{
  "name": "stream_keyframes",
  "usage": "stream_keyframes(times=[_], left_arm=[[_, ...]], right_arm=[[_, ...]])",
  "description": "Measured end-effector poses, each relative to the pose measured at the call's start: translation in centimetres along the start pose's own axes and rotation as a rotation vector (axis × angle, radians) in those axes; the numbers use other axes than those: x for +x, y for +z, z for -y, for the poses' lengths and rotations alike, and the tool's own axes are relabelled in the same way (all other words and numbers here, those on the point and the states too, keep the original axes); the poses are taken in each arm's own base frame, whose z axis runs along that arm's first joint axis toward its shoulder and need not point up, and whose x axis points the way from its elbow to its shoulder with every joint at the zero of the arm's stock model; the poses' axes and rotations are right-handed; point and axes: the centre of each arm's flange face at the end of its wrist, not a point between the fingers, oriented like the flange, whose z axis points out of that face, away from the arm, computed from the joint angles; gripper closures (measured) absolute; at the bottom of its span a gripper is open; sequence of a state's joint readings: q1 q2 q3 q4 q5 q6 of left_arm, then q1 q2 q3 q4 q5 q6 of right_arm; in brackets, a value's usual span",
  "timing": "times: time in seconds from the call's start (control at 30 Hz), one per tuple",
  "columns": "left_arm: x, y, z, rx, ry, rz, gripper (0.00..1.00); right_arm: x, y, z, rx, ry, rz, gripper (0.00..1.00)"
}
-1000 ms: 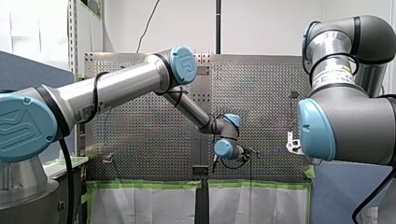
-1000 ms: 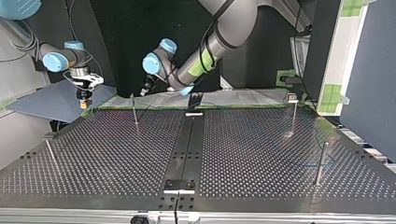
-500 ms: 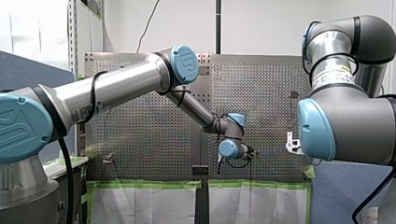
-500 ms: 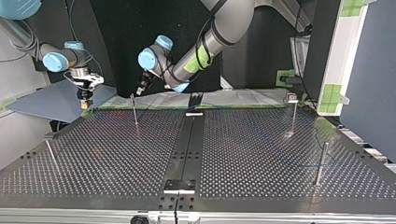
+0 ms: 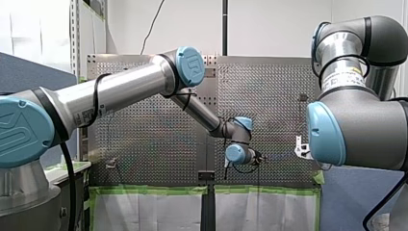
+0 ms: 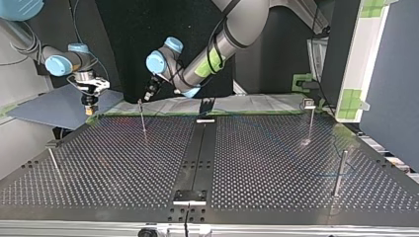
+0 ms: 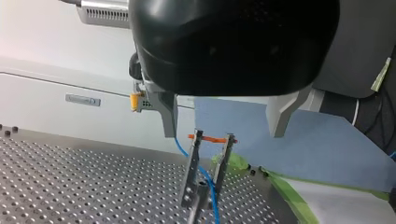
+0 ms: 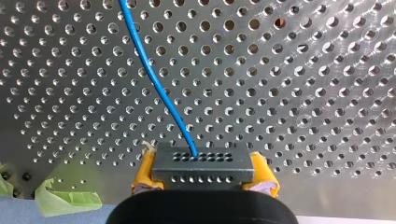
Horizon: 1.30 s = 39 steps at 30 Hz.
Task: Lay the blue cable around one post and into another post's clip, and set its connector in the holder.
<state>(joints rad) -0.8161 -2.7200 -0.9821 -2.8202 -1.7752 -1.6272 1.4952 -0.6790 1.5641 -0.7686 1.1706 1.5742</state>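
In the right wrist view my right gripper (image 8: pixel 201 169) is shut with its yellow pads on a grey connector block (image 8: pixel 201 163). The blue cable (image 8: pixel 154 88) runs from the block out over the perforated table. In the top view this gripper (image 6: pixel 89 107) hangs over the table's far left corner. My left gripper (image 7: pixel 224 116) is open, its metal fingers (image 7: pixel 168 116) standing either side of a clip post (image 7: pixel 208 172), a little above it. The cable (image 7: pixel 210 186) passes through that clip. The top view shows my left gripper (image 6: pixel 149 93) just above this post (image 6: pixel 142 118).
Other posts stand at the top view's right (image 6: pixel 340 170), far right (image 6: pixel 310 118) and left (image 6: pixel 53 160). A black rail (image 6: pixel 197 153) runs down the table's middle, with a small bracket (image 6: pixel 190 196) at its near end. Green tape edges the far side.
My left arm swung toward the top view's left and brought its gripper over the clip post, then held still. My right arm has not moved.
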Motion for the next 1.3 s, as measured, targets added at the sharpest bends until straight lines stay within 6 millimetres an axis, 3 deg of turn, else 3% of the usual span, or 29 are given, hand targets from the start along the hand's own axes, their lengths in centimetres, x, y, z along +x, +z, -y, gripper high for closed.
stream_keyframes(times=[0.2,0.73,0.97,1.3], left_arm=[[-0.6,-1.1,-0.6,-0.034,0.009,-0.014,0.06],[-6.6,-3.7,-3.9,-0.180,-0.087,0.125,0.06],[-8.6,-5.8,-5.3,-0.197,-0.142,0.126,0.06],[-11.0,-9.4,-5.4,-0.190,-0.143,0.122,0.06]], right_arm=[[0.0,0.0,0.0,0.001,0.000,0.001,1.00],[0.0,0.0,0.3,0.014,0.006,0.001,1.00],[0.0,0.0,0.5,0.020,0.007,0.002,1.00],[-0.1,0.1,1.2,0.050,0.014,0.003,1.00]])
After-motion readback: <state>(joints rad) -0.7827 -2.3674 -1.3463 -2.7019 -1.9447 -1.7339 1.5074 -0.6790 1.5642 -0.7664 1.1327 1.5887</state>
